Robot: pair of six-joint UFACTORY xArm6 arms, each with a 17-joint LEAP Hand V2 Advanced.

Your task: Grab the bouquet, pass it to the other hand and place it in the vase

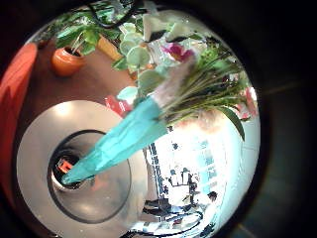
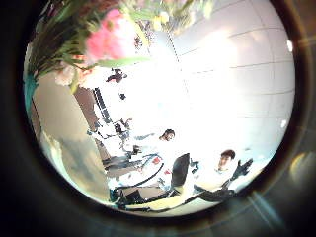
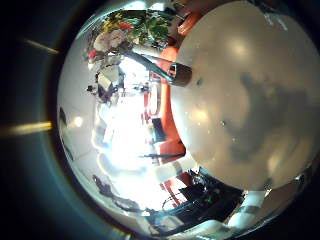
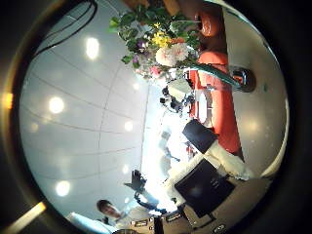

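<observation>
bouquet [image 1: 158, 104]: teal paper cone, pink and green blooms, tilted, its tip at or in the mouth of the dark vase [image 1: 67, 166], which stood on the round pale surface [image 1: 35, 149]. bouquet lay close to the left palm; neither hand's fingers showed, so grip could not be told. step judged: insertion into vase. next move: lower stem end fully, then release.

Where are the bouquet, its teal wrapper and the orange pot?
bouquet [image 1: 188, 74]: left little finger side palm view, on the stems and leaves.
teal wrapper [image 1: 124, 139]: same view, middle of the cone.
orange pot [image 1: 66, 61]: same view, on its round body.
</observation>
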